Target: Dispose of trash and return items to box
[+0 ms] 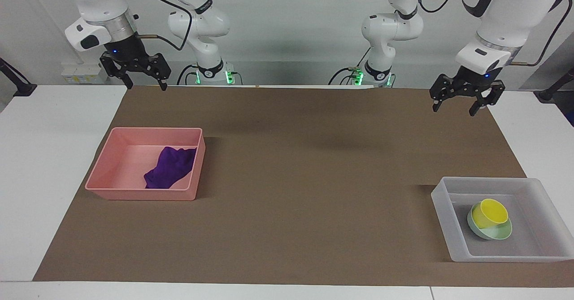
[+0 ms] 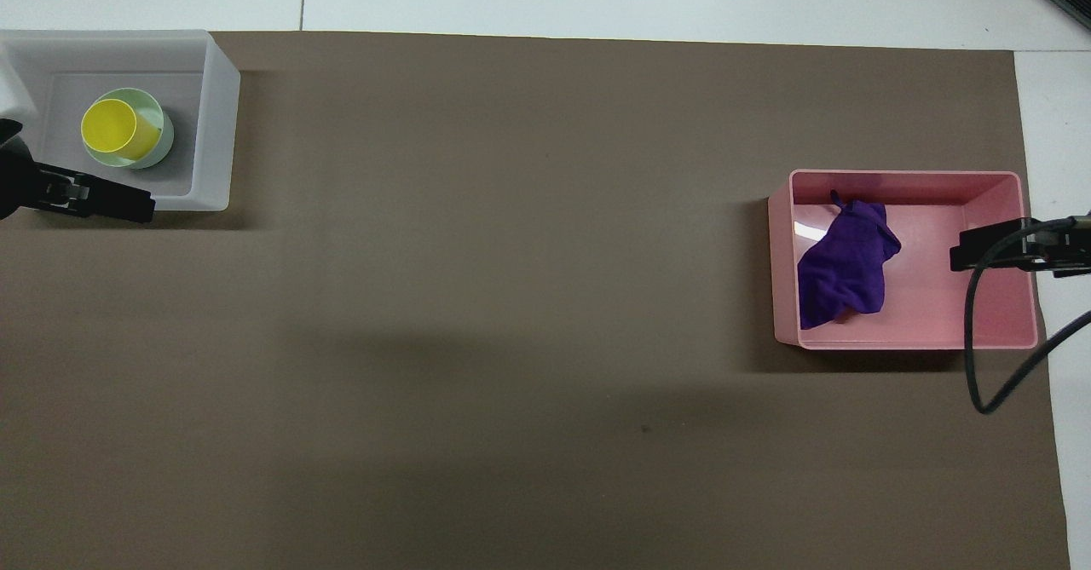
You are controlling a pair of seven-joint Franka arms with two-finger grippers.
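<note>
Facing view: The left gripper (image 1: 463,102) is raised over the brown mat (image 1: 314,179) at the left arm's end of the table, fingers spread wide and holding nothing. The right gripper (image 1: 141,78) hangs over the mat's edge nearest the robots at the right arm's end, fingers likewise spread wide and empty. The translucent box (image 1: 529,184) sits at the left arm's end; inside it the yellow cup (image 1: 491,213) rests in the mint-green bowl (image 1: 497,233). The purple rag (image 1: 169,168) lies in the pink tray (image 1: 134,193) at the right arm's end.

Overhead view: The left gripper (image 2: 94,202) overlaps the box's (image 2: 217,127) wall nearest the robots. The cup (image 2: 112,125) sits in the bowl (image 2: 162,131). The right gripper (image 2: 989,246) covers part of the pink tray (image 2: 903,340), beside the rag (image 2: 844,267).
</note>
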